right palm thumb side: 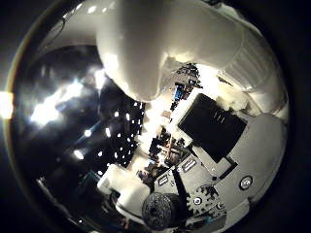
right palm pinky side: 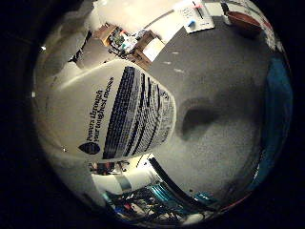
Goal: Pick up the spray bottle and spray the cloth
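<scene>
In the little finger side palm view the white spray bottle (right palm pinky side: 124, 110) lies close against the palm, its black and white printed label facing the camera. It is above the grey table (right palm pinky side: 224, 76) and casts a shadow there. In the thumb side palm view a white rounded part of the bottle (right palm thumb side: 155, 49) fills the space by the palm, and my hand (right palm thumb side: 228, 146) shows white, black and geared fingers curled beside it. A blue strip (right palm pinky side: 278, 105) lies at the table's edge; I cannot tell if it is the cloth.
White papers (right palm pinky side: 195, 14) and a pile of boxes and small items (right palm pinky side: 129, 40) lie at the far side of the table. A dark shiny surface with bright light spots (right palm thumb side: 68, 116) fills the side of the thumb side palm view.
</scene>
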Controlling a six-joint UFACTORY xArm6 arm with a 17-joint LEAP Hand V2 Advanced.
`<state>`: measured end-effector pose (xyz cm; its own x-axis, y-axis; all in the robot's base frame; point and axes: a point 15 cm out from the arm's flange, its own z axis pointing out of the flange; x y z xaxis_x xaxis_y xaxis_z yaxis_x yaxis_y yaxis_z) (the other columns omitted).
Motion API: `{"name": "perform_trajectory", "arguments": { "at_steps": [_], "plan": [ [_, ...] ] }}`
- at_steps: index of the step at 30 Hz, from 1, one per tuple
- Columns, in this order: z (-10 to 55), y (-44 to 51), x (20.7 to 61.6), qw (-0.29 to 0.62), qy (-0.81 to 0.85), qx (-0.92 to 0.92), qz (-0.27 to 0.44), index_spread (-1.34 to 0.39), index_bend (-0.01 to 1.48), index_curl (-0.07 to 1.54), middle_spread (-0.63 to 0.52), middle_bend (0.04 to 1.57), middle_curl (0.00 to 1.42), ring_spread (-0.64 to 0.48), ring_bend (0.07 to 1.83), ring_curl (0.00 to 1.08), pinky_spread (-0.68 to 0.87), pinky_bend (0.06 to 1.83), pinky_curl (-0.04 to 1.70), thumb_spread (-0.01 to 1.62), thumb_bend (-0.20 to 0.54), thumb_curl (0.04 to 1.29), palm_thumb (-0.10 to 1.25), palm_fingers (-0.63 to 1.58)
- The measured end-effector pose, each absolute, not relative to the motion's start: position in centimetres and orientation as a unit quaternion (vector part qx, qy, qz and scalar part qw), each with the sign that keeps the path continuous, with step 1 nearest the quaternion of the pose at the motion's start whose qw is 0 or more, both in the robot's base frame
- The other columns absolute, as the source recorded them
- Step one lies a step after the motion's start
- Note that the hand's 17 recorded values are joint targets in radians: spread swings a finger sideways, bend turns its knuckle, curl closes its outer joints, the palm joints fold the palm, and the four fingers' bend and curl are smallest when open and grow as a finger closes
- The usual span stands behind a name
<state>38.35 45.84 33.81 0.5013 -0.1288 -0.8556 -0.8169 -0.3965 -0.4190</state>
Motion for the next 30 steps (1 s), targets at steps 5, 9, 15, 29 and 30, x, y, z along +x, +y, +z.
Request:
{"name": "perform_trajectory", "arguments": {
  "at_steps": [5, 9, 15, 29, 30],
  "plan": [
    [32.4, 45.4, 39.2, 0.443, 0.331, -0.738, 0.387, -0.26, 1.1, 0.91, -0.13, 1.37, 0.77, -0.22, 1.35, 0.8, -0.22, 1.07, 1.34, 0.9, -0.019, 0.79, 0.95, 1.11],
    [32.0, 45.4, 39.4, 0.448, 0.336, -0.73, 0.391, -0.26, 1.07, 0.9, -0.14, 1.35, 0.77, -0.22, 1.34, 0.79, -0.22, 1.06, 1.3, 0.93, -0.02, 0.78, 0.92, 1.09],
    [31.0, 44.5, 41.1, 0.454, 0.357, -0.725, 0.375, -0.29, 0.83, 0.85, -0.15, 1.21, 0.72, -0.21, 1.29, 0.7, -0.29, 0.97, 1.08, 0.98, -0.034, 0.67, 0.81, 1.05],
    [29.5, 42.0, 42.1, 0.43, 0.362, -0.747, 0.356, -0.32, 0.43, 0.64, -0.03, 0.58, 0.48, 0.02, 0.68, 0.41, 0.22, 0.44, 0.72, 1.1, -0.027, 0.44, 0.69, -0.04],
    [29.3, 41.8, 42.0, 0.425, 0.362, -0.75, 0.354, -0.32, 0.38, 0.6, 0.0, 0.52, 0.45, 0.06, 0.62, 0.38, 0.27, 0.43, 0.69, 1.09, -0.031, 0.43, 0.67, -0.04]
  ]
}}
